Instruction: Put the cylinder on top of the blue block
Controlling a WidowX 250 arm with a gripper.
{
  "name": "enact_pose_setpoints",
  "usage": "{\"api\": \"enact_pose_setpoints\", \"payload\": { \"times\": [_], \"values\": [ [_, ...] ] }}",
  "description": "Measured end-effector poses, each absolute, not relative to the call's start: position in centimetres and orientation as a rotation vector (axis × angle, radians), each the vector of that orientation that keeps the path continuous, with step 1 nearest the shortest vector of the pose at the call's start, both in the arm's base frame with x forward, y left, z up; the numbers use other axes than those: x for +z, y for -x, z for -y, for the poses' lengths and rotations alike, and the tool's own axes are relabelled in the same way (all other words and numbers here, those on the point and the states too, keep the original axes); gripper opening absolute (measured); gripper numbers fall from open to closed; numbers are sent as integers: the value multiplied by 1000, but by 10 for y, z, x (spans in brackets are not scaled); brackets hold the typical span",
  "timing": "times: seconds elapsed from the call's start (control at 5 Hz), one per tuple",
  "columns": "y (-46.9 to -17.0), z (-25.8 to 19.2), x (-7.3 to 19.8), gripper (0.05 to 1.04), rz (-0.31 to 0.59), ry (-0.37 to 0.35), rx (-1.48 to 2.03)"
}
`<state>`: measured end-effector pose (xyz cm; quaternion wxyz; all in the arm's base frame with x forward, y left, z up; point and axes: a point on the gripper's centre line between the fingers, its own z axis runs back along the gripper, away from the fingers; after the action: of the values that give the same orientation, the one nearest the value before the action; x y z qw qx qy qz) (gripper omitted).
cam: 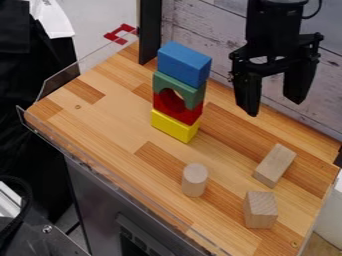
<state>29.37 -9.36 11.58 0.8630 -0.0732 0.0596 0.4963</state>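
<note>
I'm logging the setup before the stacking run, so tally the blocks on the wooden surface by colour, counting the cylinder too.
Blue block: 1
Green block: 1
Red block: 1
Yellow block: 1
Plain wood, cylinder included: 3
Total: 7

Cylinder (194,181): matt wood | tabletop (127,127): smooth wood | block (184,63): matt

arm (266,27): cropped at top | green block (164,80): top hidden by blue block (179,66)
</note>
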Motion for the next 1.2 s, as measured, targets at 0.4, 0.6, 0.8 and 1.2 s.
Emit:
{"api": "enact_pose_setpoints", "payload": {
  "times": [0.4, 0.6, 0.8, 1.2],
  "values": [
    [-272, 82, 99, 999, -107, 99, 1189],
    [-255, 78, 103, 999, -71, 98, 1274],
    [-236, 74, 100, 999, -100, 65, 1309],
    [-235, 75, 88, 999, -159, 60, 1304]
  ]
}}
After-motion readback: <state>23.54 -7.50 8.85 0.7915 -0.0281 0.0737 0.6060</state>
